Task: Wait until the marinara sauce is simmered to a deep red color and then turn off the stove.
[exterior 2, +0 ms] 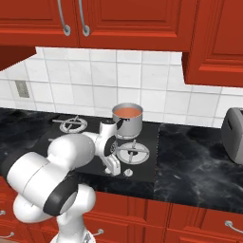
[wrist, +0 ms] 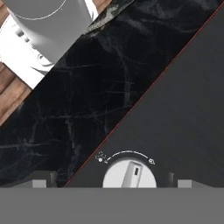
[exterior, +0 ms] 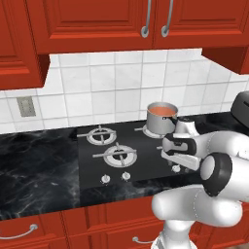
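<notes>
Toaster point(exterior 2: 233, 135) on black marbled countertop point(exterior 2: 199, 161)

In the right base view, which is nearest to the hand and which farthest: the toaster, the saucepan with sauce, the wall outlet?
From the hand, low over the stove's front edge:
1. Saucepan, just behind it on the rear burner.
2. Wall outlet, far left on the tiles.
3. Toaster, far right on the counter.

I count one saucepan point(exterior: 161, 119), three bare burners point(exterior: 119, 154), and one knob point(wrist: 129, 174) between my jaws.
</notes>
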### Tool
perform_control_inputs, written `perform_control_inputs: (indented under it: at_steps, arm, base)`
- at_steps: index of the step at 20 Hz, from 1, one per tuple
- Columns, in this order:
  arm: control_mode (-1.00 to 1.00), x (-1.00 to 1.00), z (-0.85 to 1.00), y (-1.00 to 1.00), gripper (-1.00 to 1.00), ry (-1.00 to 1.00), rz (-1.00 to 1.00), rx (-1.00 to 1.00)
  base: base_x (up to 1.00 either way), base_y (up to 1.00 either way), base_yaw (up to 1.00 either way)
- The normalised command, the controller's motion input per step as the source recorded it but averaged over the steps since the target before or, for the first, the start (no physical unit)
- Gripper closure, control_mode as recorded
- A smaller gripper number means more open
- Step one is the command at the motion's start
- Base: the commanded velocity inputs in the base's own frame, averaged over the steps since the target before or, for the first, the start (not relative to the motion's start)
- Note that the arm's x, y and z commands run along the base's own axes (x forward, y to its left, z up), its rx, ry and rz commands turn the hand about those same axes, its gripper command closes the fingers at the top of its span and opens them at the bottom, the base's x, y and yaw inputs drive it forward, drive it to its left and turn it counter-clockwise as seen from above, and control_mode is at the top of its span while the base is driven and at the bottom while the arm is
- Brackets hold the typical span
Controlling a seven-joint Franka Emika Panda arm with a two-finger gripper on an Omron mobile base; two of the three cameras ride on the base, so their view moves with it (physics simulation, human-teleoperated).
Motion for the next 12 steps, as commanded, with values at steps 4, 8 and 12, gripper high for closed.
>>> perform_control_inputs:
  at_steps: [4,8,12]
  arm:
    - [-1.0,0.05,-0.01,0.0,-1.0,0.0,0.0,0.0]
    - [-1.0,0.05,-0.01,0.0,-1.0,0.0,0.0,0.0]
    - [-1.0,0.0,-0.03,0.0,-1.0,0.0,0.0,0.0]
  base:
    - [0.0,0.0,0.0]
    - [0.0,0.0,0.0]
    - [0.0,0.0,0.0]
